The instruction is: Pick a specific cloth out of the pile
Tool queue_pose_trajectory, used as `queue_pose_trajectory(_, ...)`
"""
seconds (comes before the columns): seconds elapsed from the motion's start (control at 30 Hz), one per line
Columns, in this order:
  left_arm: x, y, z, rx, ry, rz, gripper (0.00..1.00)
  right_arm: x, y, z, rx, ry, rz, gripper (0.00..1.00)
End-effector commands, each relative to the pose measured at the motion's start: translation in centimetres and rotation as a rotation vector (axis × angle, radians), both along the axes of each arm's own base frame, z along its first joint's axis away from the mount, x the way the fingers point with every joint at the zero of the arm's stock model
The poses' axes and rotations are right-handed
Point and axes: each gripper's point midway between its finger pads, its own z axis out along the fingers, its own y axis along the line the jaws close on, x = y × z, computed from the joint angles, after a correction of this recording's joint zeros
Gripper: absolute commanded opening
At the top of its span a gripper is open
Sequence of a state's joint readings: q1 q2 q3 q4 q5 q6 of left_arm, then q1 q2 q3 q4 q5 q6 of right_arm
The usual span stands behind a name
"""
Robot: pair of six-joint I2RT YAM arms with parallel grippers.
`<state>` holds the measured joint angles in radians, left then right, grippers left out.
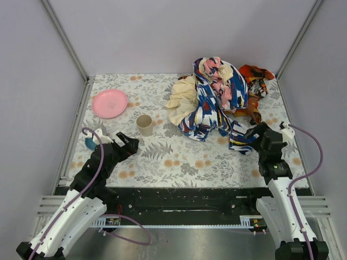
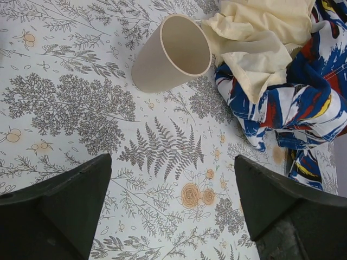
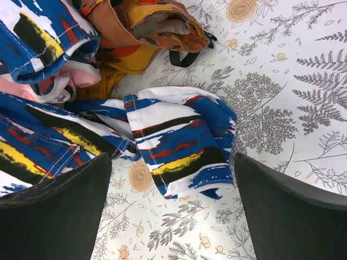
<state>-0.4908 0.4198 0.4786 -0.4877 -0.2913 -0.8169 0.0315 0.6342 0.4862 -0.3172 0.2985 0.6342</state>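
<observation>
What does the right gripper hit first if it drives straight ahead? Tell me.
Most likely the loose end of the blue-white-red patterned cloth, right ahead of the right gripper; the mustard-orange cloth lies beyond it. Depth is unclear.

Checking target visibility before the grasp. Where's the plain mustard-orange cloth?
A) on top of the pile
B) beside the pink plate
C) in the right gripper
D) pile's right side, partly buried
D: the cloth peeks out low on the right side of the pile, partly covered.
</observation>
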Motion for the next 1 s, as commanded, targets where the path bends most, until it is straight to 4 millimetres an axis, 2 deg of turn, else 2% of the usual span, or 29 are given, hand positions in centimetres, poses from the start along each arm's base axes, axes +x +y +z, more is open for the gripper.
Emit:
queue_pose_trajectory(0.0, 0.4, 0.9, 0.2, 0.009, -0.024, 0.052, 0.99, 0.6, -0.1, 1.5, 0.013, -0.096, -0.011, 0.99)
queue_pose_trajectory(0.07, 0.4, 0.7, 0.0, 0.007, -0.021, 0.041, 0.99, 1.0, 0.7, 3.3, 0.027, -0.175, 0.031, 0.99)
queue_pose_trajectory(0.17, 0.5, 0.5, -0.2, 0.013, -0.014, 0.028, 0.99, 1.0, 2.0, 4.9, 0.049, -0.283, 0.107, 1.0)
queue_pose_trajectory(0.2, 0.5, 0.4, -0.5, 0.014, -0.006, 0.03, 0.99, 1.1, 2.8, 4.8, 0.069, -0.315, 0.144, 0.99)
queue_pose_trajectory(0.23, 0.6, 0.4, -0.7, 0.01, -0.001, 0.032, 0.99, 1.3, 3.5, 5.7, 0.08, -0.383, 0.186, 0.99)
queue_pose_trajectory(0.3, 0.7, 0.2, -0.8, 0.007, 0.0, 0.024, 0.99, 1.1, 4.1, 6.0, 0.079, -0.438, 0.221, 1.0)
queue_pose_trajectory(0.43, 0.8, -0.3, -0.8, 0.021, 0.004, -0.006, 0.99, 1.4, 4.3, 7.6, 0.014, -0.443, 0.262, 0.99)
queue_pose_trajectory(0.53, 1.0, -0.5, -1.3, 0.01, 0.007, -0.004, 0.99, 2.0, 6.5, 10.7, -0.066, -0.449, 0.434, 0.99)
queue_pose_trajectory(0.7, 1.1, -0.9, -2.5, 0.026, 0.042, -0.022, 0.99, 4.4, 10.1, 13.2, -0.149, -0.415, 0.668, 0.99)
queue_pose_trajectory(0.8, 1.1, -0.9, -2.6, 0.033, 0.051, -0.025, 0.99, 5.8, 12.9, 14.3, -0.316, -0.358, 0.733, 0.99)
queue_pose_trajectory(0.83, 1.1, -1.0, -2.6, 0.035, 0.053, -0.029, 0.99, 6.1, 14.5, 14.5, -0.415, -0.334, 0.776, 0.99)
queue_pose_trajectory(0.9, 1.0, -0.9, -2.7, 0.042, 0.058, -0.033, 0.99, 6.9, 16.9, 14.2, -0.631, -0.273, 0.845, 0.99)
queue_pose_trajectory(0.93, 1.0, -0.8, -2.8, 0.046, 0.059, -0.029, 0.99, 7.4, 18.7, 12.8, -0.732, -0.225, 0.918, 1.0)
queue_pose_trajectory(0.97, 1.0, -0.7, -2.8, 0.048, 0.058, -0.023, 0.99, 7.5, 19.9, 12.4, -0.822, -0.204, 0.972, 1.0)
